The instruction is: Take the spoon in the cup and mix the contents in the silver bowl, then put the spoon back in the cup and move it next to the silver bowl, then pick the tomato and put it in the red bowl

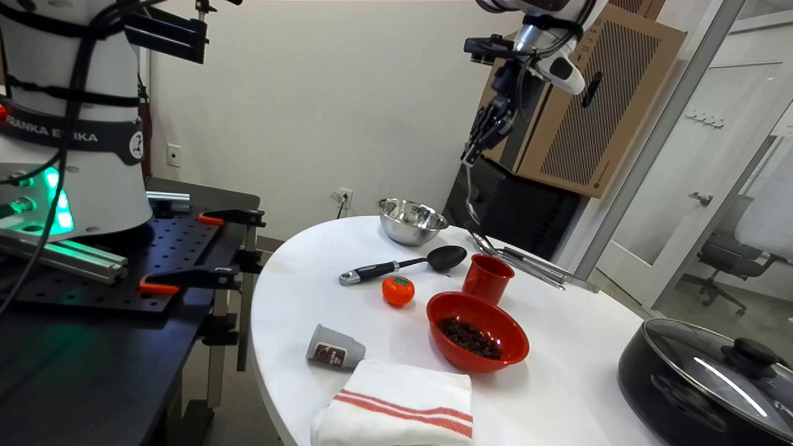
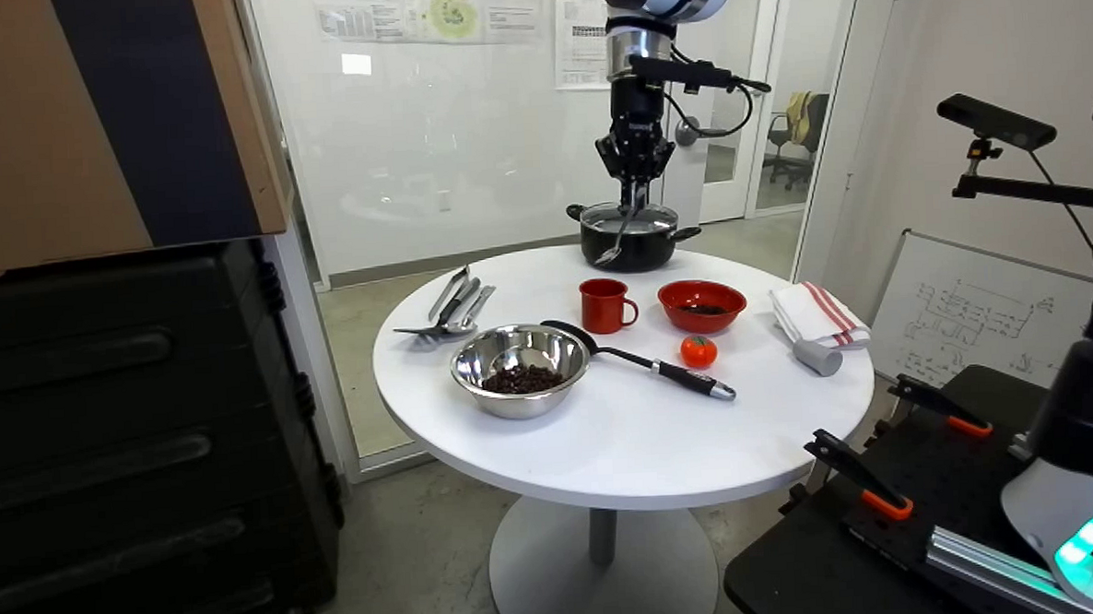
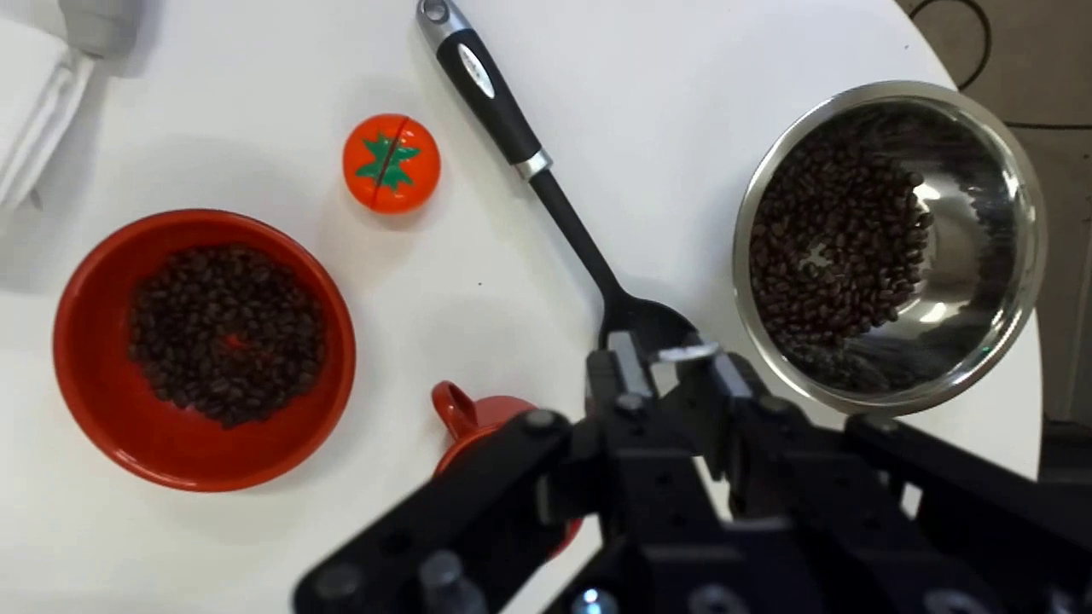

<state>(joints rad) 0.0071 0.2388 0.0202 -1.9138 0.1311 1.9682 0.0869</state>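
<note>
The gripper (image 2: 634, 200) clasped a slender silvery spoon (image 2: 617, 243) above a round white table (image 2: 635, 441), where a red mug (image 2: 602, 306) stood near a toy tomato (image 3: 392, 164), a red bowl (image 2: 706, 324) and a metal bowl (image 2: 523, 407), both bowls holding dark beans (image 3: 862, 222).

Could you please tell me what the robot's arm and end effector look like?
The smooth, rounded, mostly white arm has black straps, black cables, green base lights, and a dark band lettered FRANKA EMIKA, partly covered. The black, jointed end effector has two slim fingers with silvery tips.
</note>
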